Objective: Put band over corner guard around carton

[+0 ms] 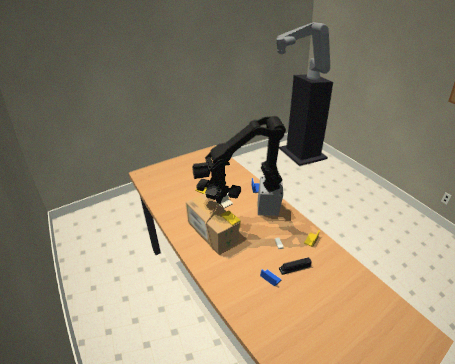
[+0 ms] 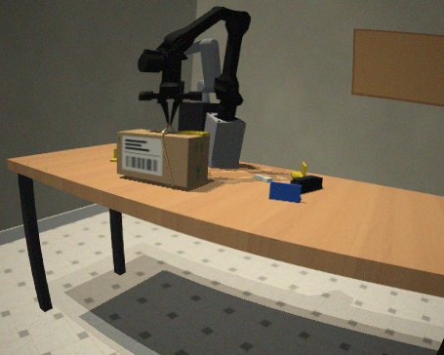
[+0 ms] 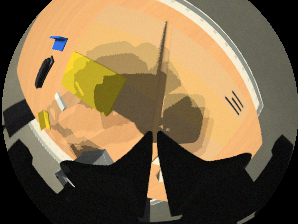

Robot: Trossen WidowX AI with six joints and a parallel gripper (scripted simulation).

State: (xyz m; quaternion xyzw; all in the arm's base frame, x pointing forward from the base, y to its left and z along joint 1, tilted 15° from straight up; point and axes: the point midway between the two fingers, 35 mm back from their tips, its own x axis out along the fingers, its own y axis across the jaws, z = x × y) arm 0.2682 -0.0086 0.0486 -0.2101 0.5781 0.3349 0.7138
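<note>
The brown carton (image 1: 227,239) (image 2: 190,161) stands on the table. The yellow corner guard (image 1: 231,218) (image 2: 196,133) (image 3: 86,75) sits over its top edge on the robot's side, near one end. The thin tan band (image 2: 167,156) (image 3: 163,50) crosses the carton's top beside the guard, not over it, and runs down the labelled face at a slant. My gripper (image 1: 219,201) (image 2: 170,127) (image 3: 154,135) is just above the carton top, its fingertips nearly together on the band, which rises to a small peak between them. The band's far-side run is hidden.
Toward the table's (image 1: 335,300) long free end lie a blue bracket (image 1: 270,277) (image 2: 285,192), a black tool (image 1: 296,265) (image 2: 307,183), a pale small block (image 1: 279,243) and a yellow bracket (image 1: 312,238). Another yellow piece is behind the carton. The grey arm base (image 1: 270,202) stands close by.
</note>
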